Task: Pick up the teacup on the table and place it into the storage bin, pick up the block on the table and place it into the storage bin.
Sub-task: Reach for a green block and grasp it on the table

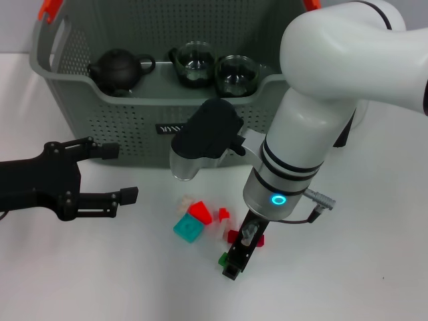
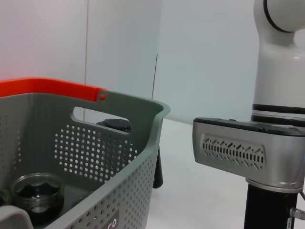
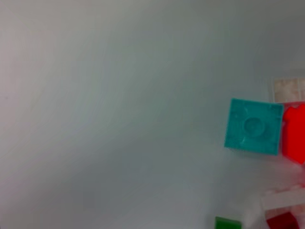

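Storage bin [image 1: 134, 127] at 12 o'clock holds black teapot [image 1: 119, 70], two glass teacups [image 1: 194, 63]. Right gripper [image 1: 239, 257] over blocks [image 1: 188, 229], grip unclear; left gripper [image 1: 114, 174] spread wide, holding nothing.

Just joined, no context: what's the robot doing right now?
The right gripper is down at a scatter of small blocks on the table, over the red and green pieces, beside a teal block; whether it grips anything cannot be told. The left gripper hangs open at the left, in front of the storage bin, holding nothing. The bin already holds a dark teapot and two glass cups.
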{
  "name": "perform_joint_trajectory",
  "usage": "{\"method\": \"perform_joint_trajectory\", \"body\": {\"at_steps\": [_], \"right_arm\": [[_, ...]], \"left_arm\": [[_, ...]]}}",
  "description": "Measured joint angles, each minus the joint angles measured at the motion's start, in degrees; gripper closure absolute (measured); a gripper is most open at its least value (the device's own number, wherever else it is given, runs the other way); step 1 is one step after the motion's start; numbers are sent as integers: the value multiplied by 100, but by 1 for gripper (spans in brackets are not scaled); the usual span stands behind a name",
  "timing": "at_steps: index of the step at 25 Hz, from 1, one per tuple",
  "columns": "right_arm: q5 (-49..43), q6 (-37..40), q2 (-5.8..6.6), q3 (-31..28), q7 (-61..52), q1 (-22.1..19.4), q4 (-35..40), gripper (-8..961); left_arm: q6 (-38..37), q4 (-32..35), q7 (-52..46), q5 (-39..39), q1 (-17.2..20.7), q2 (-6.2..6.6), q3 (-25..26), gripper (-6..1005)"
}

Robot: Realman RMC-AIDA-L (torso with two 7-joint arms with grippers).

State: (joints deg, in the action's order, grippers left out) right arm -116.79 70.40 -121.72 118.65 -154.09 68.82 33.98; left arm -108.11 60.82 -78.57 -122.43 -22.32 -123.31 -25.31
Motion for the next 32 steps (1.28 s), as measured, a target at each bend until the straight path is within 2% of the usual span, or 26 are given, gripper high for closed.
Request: {"method": "perform_joint_trajectory", "body": {"at_steps": [8,32], "right_arm": [[26,-49,0,0,28,0,3,530],[16,-154,0,42,225,-45,-16,533]], "left_arm": [[0,0,0,13,-6,0,0,108],[41,-78,29,10,-35,10,-19,108]]}}
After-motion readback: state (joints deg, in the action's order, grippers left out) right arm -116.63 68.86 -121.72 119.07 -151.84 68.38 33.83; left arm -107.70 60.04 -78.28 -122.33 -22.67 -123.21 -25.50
